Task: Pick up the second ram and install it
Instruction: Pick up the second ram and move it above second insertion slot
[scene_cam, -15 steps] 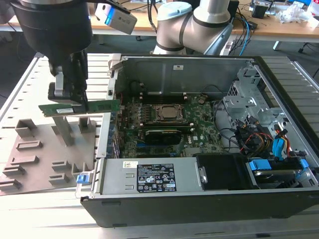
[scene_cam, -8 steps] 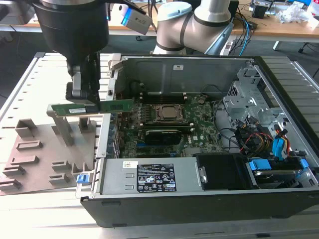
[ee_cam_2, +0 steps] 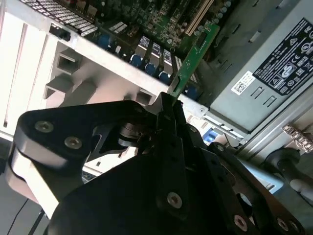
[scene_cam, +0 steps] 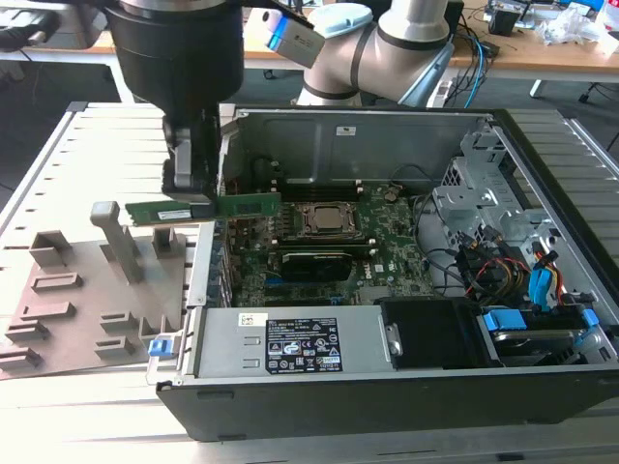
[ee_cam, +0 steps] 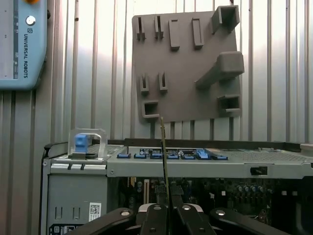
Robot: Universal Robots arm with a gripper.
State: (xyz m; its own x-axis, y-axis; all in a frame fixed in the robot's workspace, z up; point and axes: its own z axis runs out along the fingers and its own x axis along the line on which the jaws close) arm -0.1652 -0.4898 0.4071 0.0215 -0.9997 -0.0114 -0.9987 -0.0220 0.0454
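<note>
Marking the midpoint of the task, with the pick-up judged complete and the installation not yet done, the scene is described from its largest element down. The counter (scene_cam: 77, 155) is pale ribbed sheet metal, and on it lies an open computer case (scene_cam: 368, 145) of dull grey steel with a black outer shell. Inside the case, the large green motherboard (scene_cam: 387, 256) is densely populated and matte, and a boxy grey power supply (scene_cam: 290, 343) with a printed label lies along the near wall. Beside the case, on the exterior view's left, sits the grey plastic holder tray (scene_cam: 87, 300), a flat moulded plate with raised blocky pockets and slots. The black, bolted end effector (scene_cam: 193, 198) hangs above the case's side wall, its fingers (ee_cam_2: 164, 110) pinched narrowly on the second ram (scene_cam: 247, 204). This thin, rigid green board stick is held level, clear of the tray, and reaches over the edge of the motherboard. It is seated in no slot, and in the first wrist view it appears edge-on as a fine line (ee_cam: 164, 147).
</note>
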